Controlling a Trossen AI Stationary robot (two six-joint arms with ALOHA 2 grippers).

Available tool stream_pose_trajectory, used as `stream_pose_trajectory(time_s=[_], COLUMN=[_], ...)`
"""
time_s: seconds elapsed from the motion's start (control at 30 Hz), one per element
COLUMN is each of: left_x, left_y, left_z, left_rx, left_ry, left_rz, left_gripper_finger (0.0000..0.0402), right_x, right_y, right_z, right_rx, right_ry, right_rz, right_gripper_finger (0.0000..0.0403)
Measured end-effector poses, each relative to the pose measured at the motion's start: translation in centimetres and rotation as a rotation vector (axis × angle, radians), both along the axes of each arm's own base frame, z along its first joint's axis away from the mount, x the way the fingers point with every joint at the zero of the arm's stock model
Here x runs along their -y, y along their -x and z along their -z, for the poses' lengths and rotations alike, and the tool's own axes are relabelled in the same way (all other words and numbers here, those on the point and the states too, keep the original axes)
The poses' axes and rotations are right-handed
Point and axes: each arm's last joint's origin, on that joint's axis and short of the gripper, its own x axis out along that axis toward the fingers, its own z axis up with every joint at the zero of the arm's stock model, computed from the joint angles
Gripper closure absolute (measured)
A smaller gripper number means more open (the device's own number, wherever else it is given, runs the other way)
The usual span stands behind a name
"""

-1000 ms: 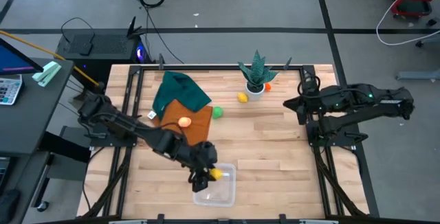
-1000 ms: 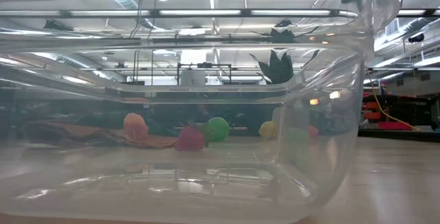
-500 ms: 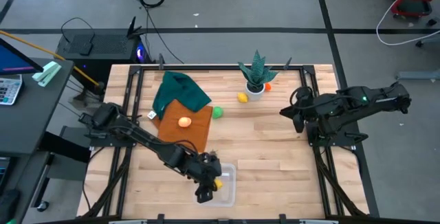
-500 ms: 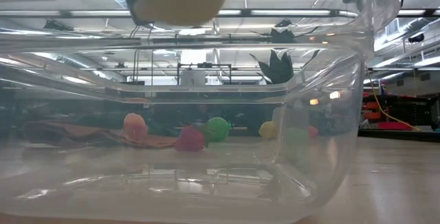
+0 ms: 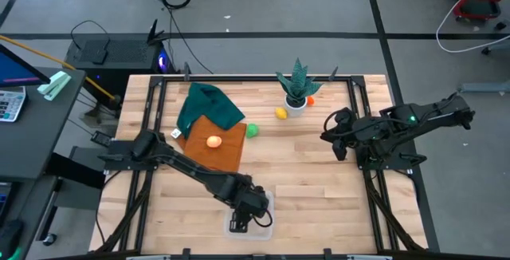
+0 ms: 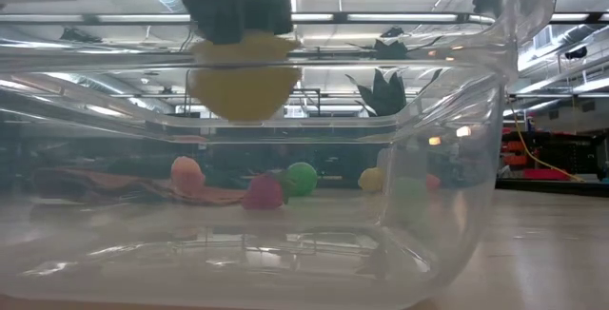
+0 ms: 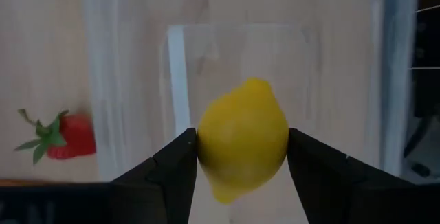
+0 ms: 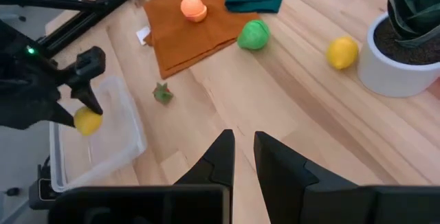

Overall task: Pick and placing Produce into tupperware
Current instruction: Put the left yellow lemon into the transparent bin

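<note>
My left gripper [image 5: 249, 207] stands over the clear tupperware [image 5: 263, 222] at the table's near edge, shut on a yellow lemon [image 7: 242, 140]. The lemon also shows in the low view [image 6: 245, 80], hanging between the container's walls. A strawberry [image 7: 65, 136] lies on the wood beside the tupperware. An orange fruit [image 5: 213, 141] rests on the brown cloth. A green fruit [image 5: 253, 130] and a second yellow fruit [image 5: 280, 113] lie on the table. My right gripper [image 5: 328, 135] hovers at the right, shut and empty. My left gripper pinches the lemon's two opposite sides [image 7: 203, 144] between its two fingers [image 7: 180, 163]. The fingers come from above, pointing down. The lemon hangs below the gripper, clear of the tupperware's floor [image 6: 285, 253].
A spiky green plant in a white pot [image 5: 296, 92] stands at the far side, with a small red piece [image 5: 310, 100] beside it. A green cloth [image 5: 209, 104] overlaps the brown cloth [image 5: 227, 152] at the far left. Bare wood lies between the tupperware and my right gripper.
My left gripper has lowered the lemon over the tupperware, so the lemon now hangs inside the container's walls. My right gripper has moved a little toward the table's left.
</note>
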Motion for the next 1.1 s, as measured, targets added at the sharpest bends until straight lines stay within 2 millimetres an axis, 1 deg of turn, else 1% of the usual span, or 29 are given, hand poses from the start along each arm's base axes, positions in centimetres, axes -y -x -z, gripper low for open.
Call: stream_pose_trajectory(time_s=[0.17, 0.47, 0.6, 0.83, 1.0, 1.1], left_x=[-0.1, 0.8, 0.8, 0.9, 0.9, 1.0], left_y=[0.3, -0.1, -0.2, -0.6, -0.7, -0.8], left_z=[0.9, 2.7, 3.3, 4.1, 5.0, 5.0], left_rx=[-0.043, -0.06, -0.063, -0.064, -0.08, -0.077], left_ry=[-0.002, -0.01, -0.017, -0.029, -0.038, -0.035], left_rz=[-0.051, -0.066, -0.07, -0.071, -0.073, -0.075], left_gripper_finger=[0.0188, 0.0193, 0.0186, 0.0193, 0.0185, 0.0186], right_x=[0.0, 0.0, 0.0, 0.0, 0.0, 0.0], right_y=[0.0, 0.0, 0.0, -0.1, -0.2, -0.2], right_z=[0.0, 0.0, 0.0, 0.2, 0.2, 0.2], right_rx=[-0.001, -0.003, -0.006, -0.017, -0.022, -0.023], right_ry=[0.0, 0.005, 0.006, 0.008, 0.01, 0.011], right_rz=[0.001, 0.0, 0.0, 0.001, 0.0, -0.001], right_gripper_finger=[0.0374, 0.0374, 0.0374, 0.0374, 0.0374, 0.0374])
